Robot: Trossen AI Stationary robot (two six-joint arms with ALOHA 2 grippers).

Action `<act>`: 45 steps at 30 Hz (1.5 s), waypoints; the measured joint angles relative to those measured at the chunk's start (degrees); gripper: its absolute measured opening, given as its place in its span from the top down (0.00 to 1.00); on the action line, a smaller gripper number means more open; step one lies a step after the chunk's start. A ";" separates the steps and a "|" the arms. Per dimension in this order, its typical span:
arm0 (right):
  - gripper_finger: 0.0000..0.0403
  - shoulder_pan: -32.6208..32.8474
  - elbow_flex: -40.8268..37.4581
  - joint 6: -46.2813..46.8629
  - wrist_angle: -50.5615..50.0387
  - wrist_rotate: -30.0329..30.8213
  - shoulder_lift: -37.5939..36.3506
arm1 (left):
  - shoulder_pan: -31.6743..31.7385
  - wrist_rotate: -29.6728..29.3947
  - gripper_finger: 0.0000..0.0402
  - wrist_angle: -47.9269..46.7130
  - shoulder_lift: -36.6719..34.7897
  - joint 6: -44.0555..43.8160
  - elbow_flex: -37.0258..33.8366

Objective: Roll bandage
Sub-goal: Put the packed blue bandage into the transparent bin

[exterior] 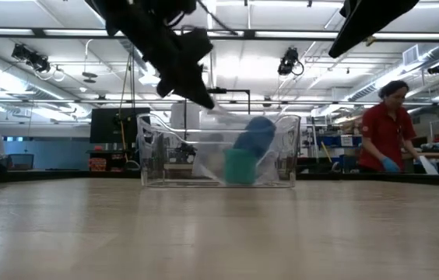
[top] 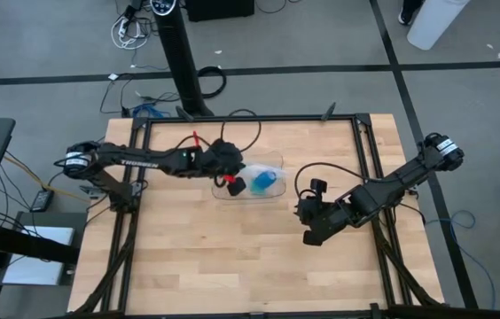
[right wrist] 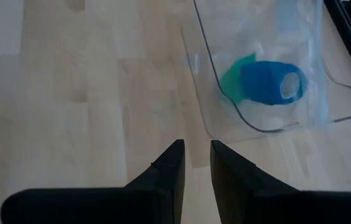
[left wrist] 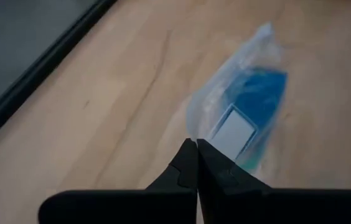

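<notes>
At the clear tray (right wrist: 203,118), the rolled bandage (right wrist: 269,81) hangs tilted in a clear bag from the left gripper.

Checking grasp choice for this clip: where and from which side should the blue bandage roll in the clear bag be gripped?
Probably across the round sides of the bright blue fabric roll, coming from above: it hangs tilted in a clear bag from the left gripper, at the clear plastic tray, whose walls block a level approach, with the teal-green block against one end.

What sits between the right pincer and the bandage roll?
Bare wood, then the clear tray's wall; the bandage hangs there in a clear bag. The right wrist view shows it, past the right pincer.
</notes>
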 joint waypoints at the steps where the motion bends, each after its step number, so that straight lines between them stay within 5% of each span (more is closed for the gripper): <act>1: 0.83 0.00 0.00 0.02 0.10 -0.02 0.00 | 0.59 0.48 1.00 -1.13 0.00 -0.23 0.00; 24: 0.86 -0.11 0.00 -2.06 0.68 1.03 -0.03 | 2.29 10.29 0.98 -2.79 5.49 -3.73 -2.71; 37: 0.86 -0.13 0.00 -2.08 0.95 1.33 -0.04 | 2.92 1.48 0.79 -7.07 5.45 6.68 0.20; 45: 0.86 -0.17 0.00 -3.32 1.95 4.42 -0.04 | 3.51 0.65 0.77 -9.07 5.38 10.74 2.07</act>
